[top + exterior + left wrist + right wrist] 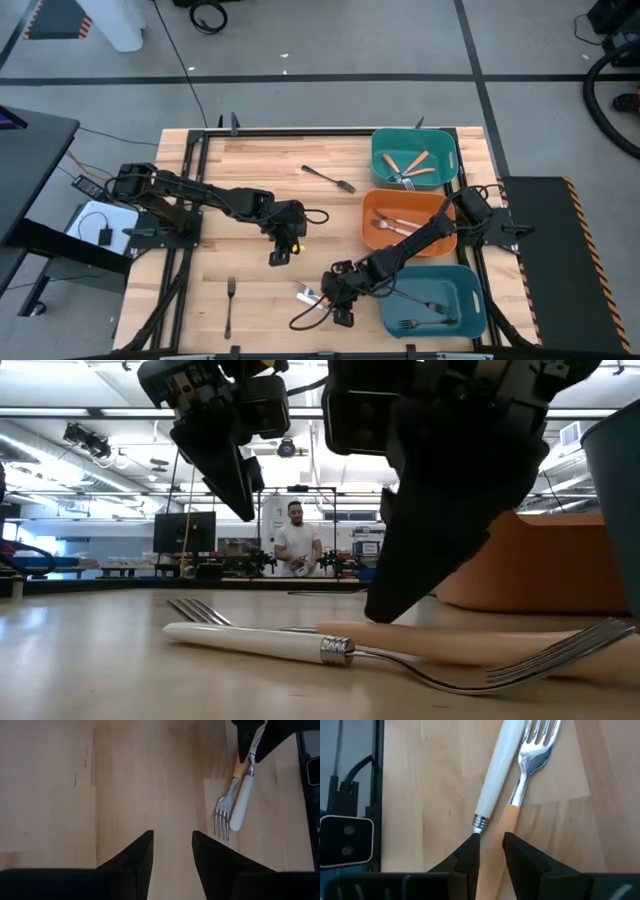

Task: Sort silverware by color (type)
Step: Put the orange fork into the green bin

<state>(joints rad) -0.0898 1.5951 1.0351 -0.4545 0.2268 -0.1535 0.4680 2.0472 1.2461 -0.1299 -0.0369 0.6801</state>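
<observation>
My left gripper (pixel 280 255) hangs parted over bare table (pixel 250 160). My right gripper (pixel 490 842) narrows around the orange-handled fork (pixel 512 802) beside the white-handled fork (pixel 497 770). Teal bin (pixel 382 150), orange bin (pixel 368 215) and blue bin (pixel 470 300) each hold forks.

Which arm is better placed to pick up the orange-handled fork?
Right. The right pincer is open directly over the orange-handled fork, beside the white-handled fork. The left pincer hovers farther away, over bare table.

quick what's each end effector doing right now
Left end effector: open, holding nothing, above bare table.
Right end effector: open, fingers straddling the orange-handled fork, not closed yet.
</observation>
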